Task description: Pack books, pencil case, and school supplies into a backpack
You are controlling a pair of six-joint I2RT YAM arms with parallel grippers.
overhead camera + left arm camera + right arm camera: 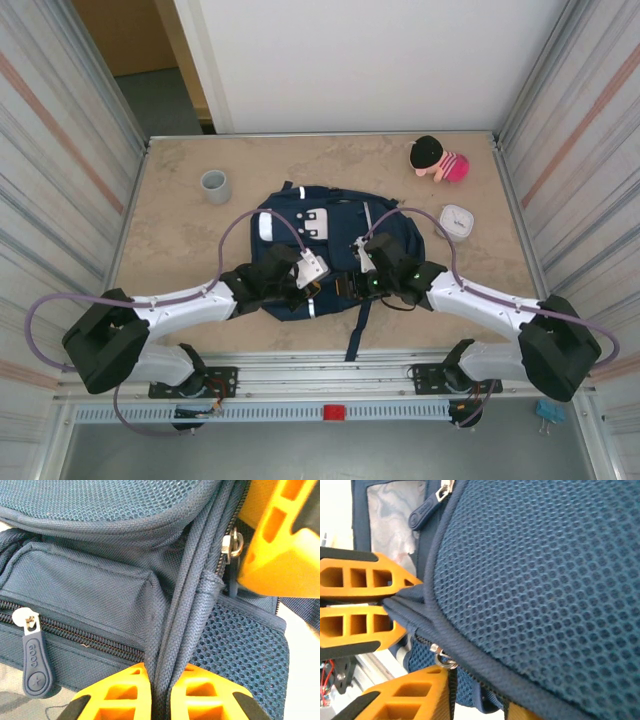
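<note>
The navy backpack (320, 245) lies flat in the middle of the table. My left gripper (322, 278) is at its near edge, and in the left wrist view that gripper (161, 700) is shut on a fold of the backpack's navy edge webbing (192, 610). My right gripper (348, 284) comes in from the right. Its orange fingers (405, 695) stand apart either side of a fold of the backpack's navy edging, so this gripper (480, 707) is open. A white lidded tub (457, 220) lies to the right of the backpack. The books are out of view.
A grey cup (214, 185) stands at the back left and a pink and black plush toy (438, 160) at the back right. Corrugated walls close in both sides. A front-pocket zipper pull (35, 665) hangs at the left.
</note>
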